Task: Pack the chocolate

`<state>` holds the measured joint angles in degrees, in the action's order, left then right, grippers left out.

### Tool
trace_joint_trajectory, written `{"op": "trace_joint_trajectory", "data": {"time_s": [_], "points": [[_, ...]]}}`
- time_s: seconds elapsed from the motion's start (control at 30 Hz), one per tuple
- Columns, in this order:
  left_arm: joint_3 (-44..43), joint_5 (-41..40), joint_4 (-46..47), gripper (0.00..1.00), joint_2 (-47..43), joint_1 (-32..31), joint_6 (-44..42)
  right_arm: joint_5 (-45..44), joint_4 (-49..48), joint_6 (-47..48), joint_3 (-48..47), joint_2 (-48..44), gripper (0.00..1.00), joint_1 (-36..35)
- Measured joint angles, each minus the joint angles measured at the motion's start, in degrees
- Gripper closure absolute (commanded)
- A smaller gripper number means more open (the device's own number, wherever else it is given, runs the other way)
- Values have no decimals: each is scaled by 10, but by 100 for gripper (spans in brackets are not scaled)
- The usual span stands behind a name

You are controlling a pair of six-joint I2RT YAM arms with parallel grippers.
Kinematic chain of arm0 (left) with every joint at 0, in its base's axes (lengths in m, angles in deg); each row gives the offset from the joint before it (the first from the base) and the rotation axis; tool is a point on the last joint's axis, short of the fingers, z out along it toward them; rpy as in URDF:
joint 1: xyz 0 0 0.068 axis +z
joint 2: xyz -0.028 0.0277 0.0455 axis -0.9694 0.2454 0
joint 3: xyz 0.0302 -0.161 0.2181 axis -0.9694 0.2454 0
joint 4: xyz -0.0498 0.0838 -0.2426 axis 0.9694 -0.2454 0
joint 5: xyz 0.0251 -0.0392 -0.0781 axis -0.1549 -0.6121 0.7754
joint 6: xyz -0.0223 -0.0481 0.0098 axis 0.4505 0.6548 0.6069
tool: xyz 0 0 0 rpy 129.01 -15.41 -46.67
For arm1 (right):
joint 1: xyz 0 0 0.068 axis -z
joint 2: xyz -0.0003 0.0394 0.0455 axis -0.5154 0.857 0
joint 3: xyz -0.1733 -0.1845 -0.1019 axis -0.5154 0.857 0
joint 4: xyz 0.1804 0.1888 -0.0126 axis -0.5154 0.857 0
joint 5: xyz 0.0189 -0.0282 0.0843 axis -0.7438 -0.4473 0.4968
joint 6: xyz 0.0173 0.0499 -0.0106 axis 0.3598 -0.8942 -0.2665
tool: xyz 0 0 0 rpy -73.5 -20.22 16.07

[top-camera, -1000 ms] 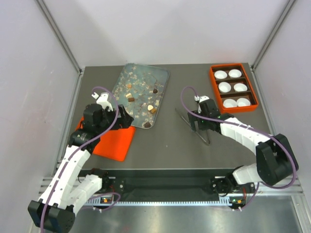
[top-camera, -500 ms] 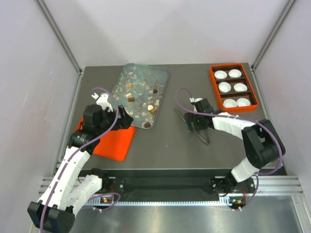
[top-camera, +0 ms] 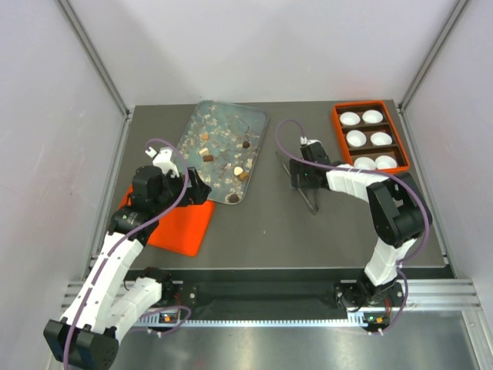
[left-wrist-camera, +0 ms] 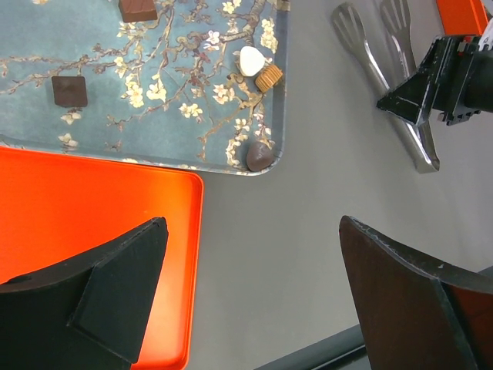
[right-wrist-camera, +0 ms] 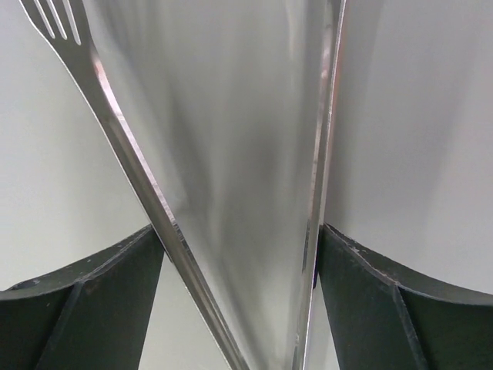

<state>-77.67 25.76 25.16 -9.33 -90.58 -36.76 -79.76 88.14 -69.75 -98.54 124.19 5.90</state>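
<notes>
Dark brown to caramel tan, the chocolate (top-camera: 239, 170) appears as a handful of small separate lumps scattered over a blue-grey tray (top-camera: 223, 122) printed with pale blossoming branches. Every piece we see lies on this tray, at the far left-centre of the grey table (top-camera: 254, 231).

In the left wrist view we distinguish four forms:
- a dark square piece (left-wrist-camera: 68, 89);
- a white piece (left-wrist-camera: 250, 59);
- a ribbed caramel piece (left-wrist-camera: 270, 76) touching the white one;
- a dark rounded lump (left-wrist-camera: 260, 156) against the rim at the tray's near corner.

The tray's near edge meets an orange panel (top-camera: 185, 227) lying flat on the table.

The left gripper (left-wrist-camera: 250, 221) hangs above that panel and the bare table beside it. Its fingers stand wide apart with nothing between them.

The right gripper (right-wrist-camera: 237, 230) is down over the metal tongs (right-wrist-camera: 115, 131), which lie on the table well apart from the tray. Its fingers are drawn partly in, and each sits against the outer side of one tong arm, so we read it as gripping the tongs.

At the far right, an orange box (top-camera: 337, 127) holds six white paper cups (top-camera: 356, 139) in pairs.
</notes>
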Motion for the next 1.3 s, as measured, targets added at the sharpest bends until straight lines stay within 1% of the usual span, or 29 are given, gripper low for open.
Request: {"op": "trace_joint_trajectory", "data": {"time_s": [0.13,0.23,0.47,0.9,0.97,1.17,1.23,1.3], "points": [[0,-1,0,2,0,-1,0,10,-8,-21,-2,1,13,1],[0,-1,0,2,0,-1,0,10,-10,-19,-1,1,9,1],[0,-1,0,2,0,-5,0,1,-35,15,51,-32,9,-5],[0,-1,4,2,0,-6,0,-41,-74,40,52,-16,12,-30],[0,-1,4,3,0,-6,0,-44,-79,42,52,-15,14,-30],[0,-1,4,2,0,-6,0,-47,-86,43,52,-11,27,-30],[0,-1,4,2,-1,-6,0,-45,-79,45,49,-11,28,-30],[0,-2,4,3,-2,-6,0,-42,-51,50,40,-16,30,-30]]}}
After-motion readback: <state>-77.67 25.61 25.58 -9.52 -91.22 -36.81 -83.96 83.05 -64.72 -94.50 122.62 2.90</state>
